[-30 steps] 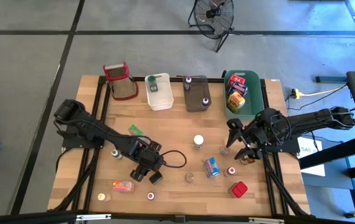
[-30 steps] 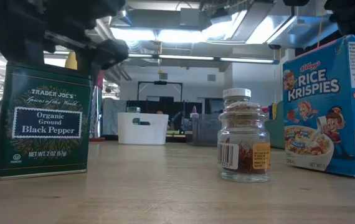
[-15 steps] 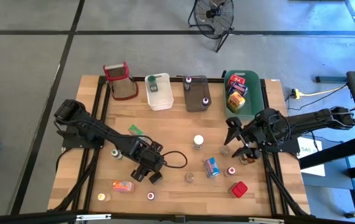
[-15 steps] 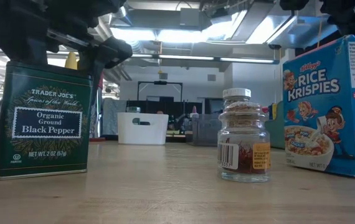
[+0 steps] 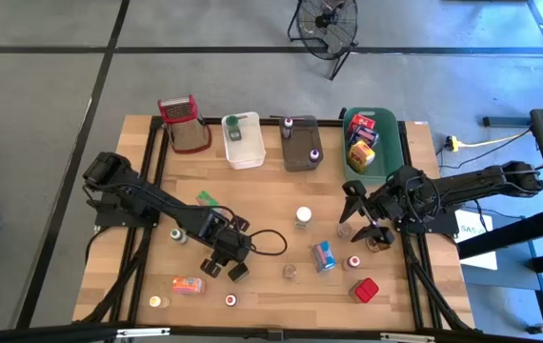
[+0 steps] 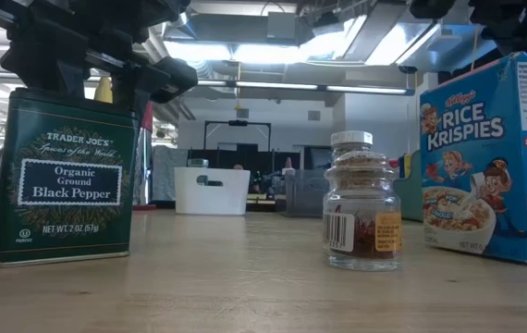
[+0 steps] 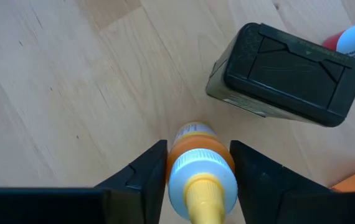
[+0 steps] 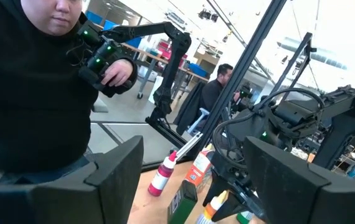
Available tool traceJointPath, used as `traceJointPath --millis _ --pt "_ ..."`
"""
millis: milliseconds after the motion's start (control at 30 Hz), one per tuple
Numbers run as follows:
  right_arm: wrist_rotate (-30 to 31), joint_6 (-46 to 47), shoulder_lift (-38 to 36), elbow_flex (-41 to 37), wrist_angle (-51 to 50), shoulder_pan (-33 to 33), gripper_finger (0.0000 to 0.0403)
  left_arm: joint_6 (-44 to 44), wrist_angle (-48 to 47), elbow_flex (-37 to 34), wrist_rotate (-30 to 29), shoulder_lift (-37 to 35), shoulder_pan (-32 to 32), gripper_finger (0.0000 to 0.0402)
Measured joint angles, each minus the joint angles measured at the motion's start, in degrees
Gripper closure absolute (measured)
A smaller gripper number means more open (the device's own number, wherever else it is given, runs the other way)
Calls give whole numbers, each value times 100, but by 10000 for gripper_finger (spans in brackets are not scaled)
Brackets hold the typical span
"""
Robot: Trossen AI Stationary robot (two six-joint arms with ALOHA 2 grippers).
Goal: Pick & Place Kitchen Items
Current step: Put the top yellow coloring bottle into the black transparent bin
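The left claw [image 7: 196, 168] hangs low over the wooden bench [image 5: 262, 200], its two dark fingers [image 7: 141, 174] set on either side of a small upright bottle with an orange body, white collar and yellow nozzle [image 7: 196, 165], the fingers close against its sides though I cannot tell whether they press it; just beside that bottle stands a dark green rectangular tin of black pepper [image 7: 286, 74]; in the low view the same tin [image 6: 65, 176] stands under the left arm, with a small glass spice jar with a white cap [image 6: 361, 203] and a blue cereal box [image 6: 495, 157] further along from the tin; the right claw [image 5: 362, 214] waits across the bench from the tin, fingers spread apart and holding nothing, near a green tub [image 5: 372, 143] holding small boxes; a person in a black top [image 8: 34, 81] stands beyond the bench.
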Motion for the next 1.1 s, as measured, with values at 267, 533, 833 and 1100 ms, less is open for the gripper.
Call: traceJointPath --millis 267,533,833,1100 --pt "-7 2 25 0 136 2 123 -48 -10 2 -40 0 1 251" --pt "-785 216 23 0 858 417 123 -52 -1221 717 -649 0 127 252" --pt "-796 -150 23 0 941 799 123 949 -2284 2352 -874 0 860 252" --pt "-796 -124 23 0 895 828 123 1522 -2574 3692 -850 66 2115 252"
